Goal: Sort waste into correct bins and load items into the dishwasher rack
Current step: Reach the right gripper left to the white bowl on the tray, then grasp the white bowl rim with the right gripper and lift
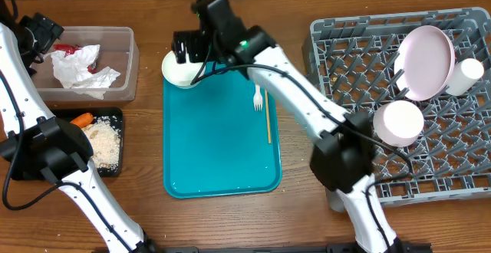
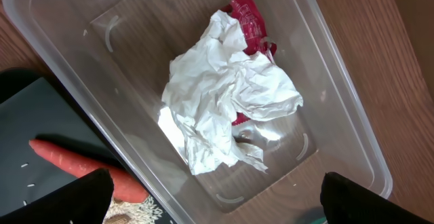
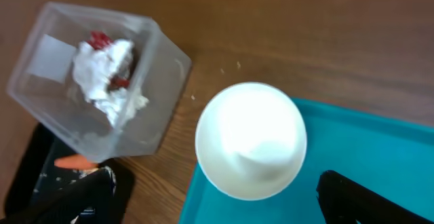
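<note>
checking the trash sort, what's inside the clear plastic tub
Crumpled white napkins lie in the clear tub, with a red wrapper poking out from beneath them. The rest of the wrapper, and anything else under the paper, is covered.

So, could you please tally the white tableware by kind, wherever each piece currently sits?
Bowls: 2, one at a corner of the teal tray, one in the rack
Plate: 1, in the rack
Cup: 1, in the rack
Fork: 1, on the teal tray
Total: 5
</note>
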Robot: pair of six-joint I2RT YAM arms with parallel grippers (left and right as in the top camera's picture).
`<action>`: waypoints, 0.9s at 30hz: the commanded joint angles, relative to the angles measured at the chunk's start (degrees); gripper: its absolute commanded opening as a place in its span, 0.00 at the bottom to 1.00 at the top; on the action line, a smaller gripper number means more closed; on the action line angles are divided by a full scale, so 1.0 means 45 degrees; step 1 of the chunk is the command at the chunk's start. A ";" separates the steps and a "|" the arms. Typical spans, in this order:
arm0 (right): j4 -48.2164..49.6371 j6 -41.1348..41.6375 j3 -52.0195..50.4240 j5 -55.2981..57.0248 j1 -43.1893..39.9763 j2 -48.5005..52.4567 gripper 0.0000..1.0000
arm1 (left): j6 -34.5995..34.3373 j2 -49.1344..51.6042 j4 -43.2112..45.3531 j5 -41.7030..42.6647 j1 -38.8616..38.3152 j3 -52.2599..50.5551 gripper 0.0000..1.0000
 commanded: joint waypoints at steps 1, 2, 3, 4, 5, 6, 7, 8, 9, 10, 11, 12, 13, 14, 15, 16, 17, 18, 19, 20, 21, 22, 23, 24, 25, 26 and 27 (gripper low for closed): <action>0.0374 0.0466 0.0092 -0.0306 0.0005 0.0699 1.00 | 0.0068 -0.0063 0.0015 -0.0087 -0.0039 -0.0068 1.00; 0.0369 0.0593 0.0092 -0.0175 0.0010 0.0840 1.00 | 0.0068 -0.0063 0.0015 -0.0087 -0.0039 -0.0068 1.00; 0.0350 0.0627 0.0092 -0.0039 0.0010 0.0913 1.00 | 0.0068 -0.0063 0.0015 -0.0087 -0.0039 -0.0068 1.00; 0.0350 0.0627 0.0092 0.0117 0.0005 0.1049 1.00 | 0.0068 -0.0063 0.0015 -0.0087 -0.0039 -0.0068 1.00; 0.0306 0.0627 0.0092 0.0301 0.0010 0.1205 1.00 | 0.0068 -0.0063 0.0015 -0.0087 -0.0039 -0.0068 1.00; 0.0257 0.0631 0.0092 0.0340 0.0010 0.1311 1.00 | 0.0068 -0.0063 0.0015 -0.0087 -0.0039 -0.0068 1.00; 0.0199 0.0733 0.0087 0.0325 0.0010 0.1515 1.00 | 0.0068 -0.0063 0.0015 -0.0087 -0.0039 -0.0068 1.00; 0.0126 0.0826 0.0087 0.0330 0.0010 0.1705 1.00 | 0.0068 -0.0063 0.0015 -0.0087 -0.0039 -0.0068 1.00; 0.0063 0.0840 0.0087 0.0330 0.0010 0.1821 1.00 | 0.0068 -0.0063 0.0015 -0.0087 -0.0039 -0.0068 1.00; -0.0024 0.0865 0.0087 0.0335 0.0010 0.1938 0.99 | 0.0068 -0.0063 0.0015 -0.0087 -0.0039 -0.0068 1.00; -0.0029 0.0865 0.0087 0.0345 0.0010 0.2040 0.95 | 0.0068 -0.0063 0.0015 -0.0087 -0.0039 -0.0068 1.00; -0.0068 0.0865 0.0087 0.0355 0.0010 0.2069 0.89 | 0.0063 -0.0063 0.0015 -0.0087 -0.0039 -0.0068 1.00; -0.0131 0.0913 0.0087 0.0476 0.0010 0.2186 0.82 | 0.0068 -0.0063 0.0015 -0.0087 -0.0039 -0.0068 1.00; -0.0204 0.0962 0.0087 0.0612 0.0010 0.2263 0.78 | 0.0068 -0.0063 0.0015 -0.0087 -0.0039 -0.0068 1.00; -0.0282 0.0962 0.0087 0.0670 0.0010 0.2307 0.75 | 0.0068 -0.0063 0.0015 -0.0087 -0.0039 -0.0068 1.00; -0.0427 0.0962 0.0087 0.0714 0.0005 0.2419 0.70 | 0.0068 -0.0063 0.0015 -0.0087 -0.0039 -0.0068 1.00; -0.0539 0.0962 0.0087 0.0719 -0.0005 0.2433 0.65 | 0.0068 -0.0063 0.0015 -0.0087 -0.0039 -0.0068 1.00; -0.0636 0.0962 0.0087 0.0758 -0.0019 0.2453 0.62 | 0.0068 -0.0063 0.0015 -0.0087 -0.0039 -0.0068 1.00; -0.0801 0.0962 0.0087 0.0865 -0.0024 0.2458 0.59 | 0.0068 -0.0063 0.0015 -0.0087 -0.0039 -0.0068 1.00; -0.0869 0.0952 0.0087 0.0908 -0.0024 0.2458 0.58 | 0.0068 -0.0063 0.0015 -0.0087 -0.0039 -0.0068 1.00; -0.0942 0.0957 0.0087 0.0903 -0.0024 0.2458 0.56 | 0.0068 -0.0063 0.0015 -0.0087 -0.0039 -0.0068 1.00; -0.1005 0.0957 0.0087 0.0903 -0.0024 0.2458 0.54 | 0.0068 -0.0063 0.0015 -0.0087 -0.0039 -0.0068 1.00; -0.1088 0.0957 0.0087 0.0903 -0.0024 0.2458 0.50 | 0.0068 -0.0063 0.0015 -0.0087 -0.0039 -0.0068 1.00; -0.1156 0.0957 0.0087 0.0903 -0.0024 0.2458 0.47 | 0.0068 -0.0063 0.0015 -0.0087 -0.0039 -0.0068 1.00; -0.1258 0.0957 0.0087 0.0903 -0.0029 0.2458 0.43 | 0.0063 -0.0063 0.0015 -0.0087 -0.0039 -0.0068 1.00; -0.1355 0.0957 0.0087 0.0899 -0.0029 0.2458 0.40 | 0.0068 -0.0063 0.0015 -0.0087 -0.0039 -0.0068 1.00; -0.1564 0.0957 0.0087 0.0899 -0.0024 0.2458 0.34 | 0.0068 -0.0063 0.0015 -0.0087 -0.0039 -0.0068 1.00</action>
